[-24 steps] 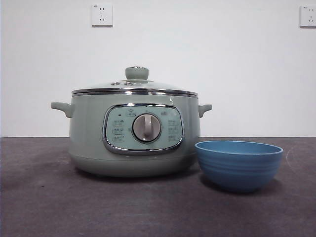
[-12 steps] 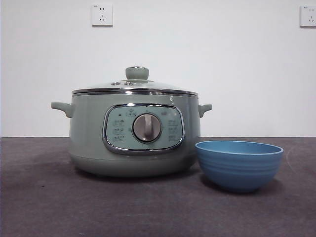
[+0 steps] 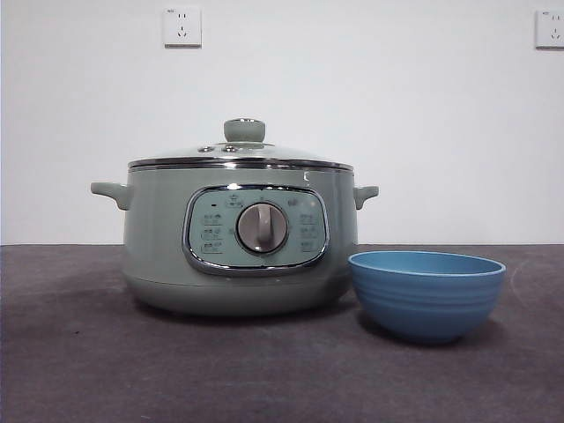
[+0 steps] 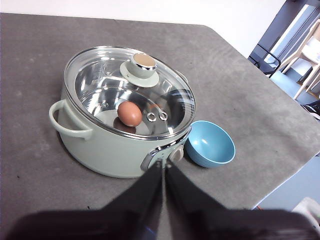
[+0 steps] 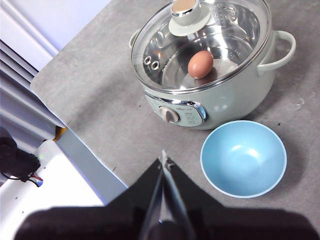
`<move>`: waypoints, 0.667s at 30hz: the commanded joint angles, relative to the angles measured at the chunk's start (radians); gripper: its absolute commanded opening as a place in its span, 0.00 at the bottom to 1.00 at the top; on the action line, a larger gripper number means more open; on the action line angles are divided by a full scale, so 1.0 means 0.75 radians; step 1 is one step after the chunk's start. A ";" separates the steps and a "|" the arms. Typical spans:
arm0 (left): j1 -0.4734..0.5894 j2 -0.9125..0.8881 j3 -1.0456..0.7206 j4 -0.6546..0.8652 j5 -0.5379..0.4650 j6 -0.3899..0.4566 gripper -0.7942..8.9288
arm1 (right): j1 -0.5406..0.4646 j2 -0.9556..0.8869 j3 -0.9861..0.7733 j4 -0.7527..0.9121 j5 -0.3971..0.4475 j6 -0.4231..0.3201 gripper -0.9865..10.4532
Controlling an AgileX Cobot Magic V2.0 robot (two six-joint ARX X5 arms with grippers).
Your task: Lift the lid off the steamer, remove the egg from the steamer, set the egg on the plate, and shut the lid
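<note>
one steamer, one lid, one egg, one plate, two idle grippers

one steamer (image 3: 240,251) stands on the grey table (image 3: 88,370), its control panel with one round dial (image 3: 262,228) facing the front view. two side handles project from its body. one glass lid (image 3: 240,157), with one pale green knob (image 3: 244,130), sits closed on the steamer rim. one brown egg (image 4: 129,113) lies on the steel floor inside the steamer, seen through the glass in both wrist views. one blue plate (image 3: 426,293), bowl-shaped and holding nothing, stands just beside the steamer, next to its control panel. two wall sockets show on the white wall, one (image 3: 181,26) above the steamer and one (image 3: 549,28) at the far corner. left gripper (image 4: 163,169) hangs above the table near the steamer's front, fingers together, holding nothing. right gripper (image 5: 163,161) hangs above the table near the plate, fingers together, holding nothing.
</note>
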 commanded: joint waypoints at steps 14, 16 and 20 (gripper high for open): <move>-0.008 0.018 0.019 0.132 0.010 0.005 0.64 | 0.003 -0.001 0.004 0.008 -0.005 0.007 0.61; -0.023 0.053 0.044 0.151 0.010 0.006 0.64 | 0.003 -0.001 0.004 0.009 -0.005 0.007 0.61; -0.072 0.141 0.110 0.208 0.010 0.005 0.64 | 0.003 -0.001 0.004 0.009 -0.005 0.010 0.61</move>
